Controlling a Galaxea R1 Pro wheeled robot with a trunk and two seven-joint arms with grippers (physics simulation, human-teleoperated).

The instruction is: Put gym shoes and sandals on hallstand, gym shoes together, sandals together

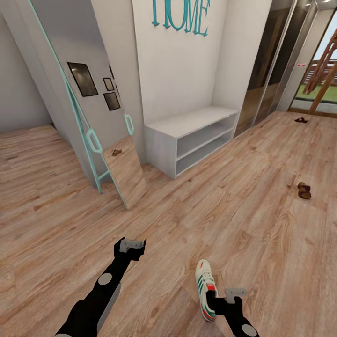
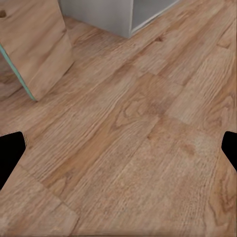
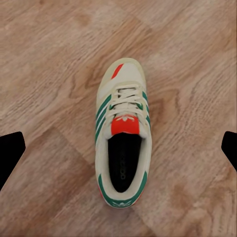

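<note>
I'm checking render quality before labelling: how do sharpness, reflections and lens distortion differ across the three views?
Head view: wide-angle bending at the edges, the turquoise-framed leaning mirror reflects the planks, distant brown sandals small and soft. Left wrist view: light-brown wood-grain floor evenly lit, slightly blurred. Right wrist view: the cream-white sneaker with green stripes is sharpest, laces readable, no clear shadow.

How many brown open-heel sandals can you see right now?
2, both on the wood floor: one brown sandal at mid-right, another farther off by the glass door. The mirror reflects one.
</note>
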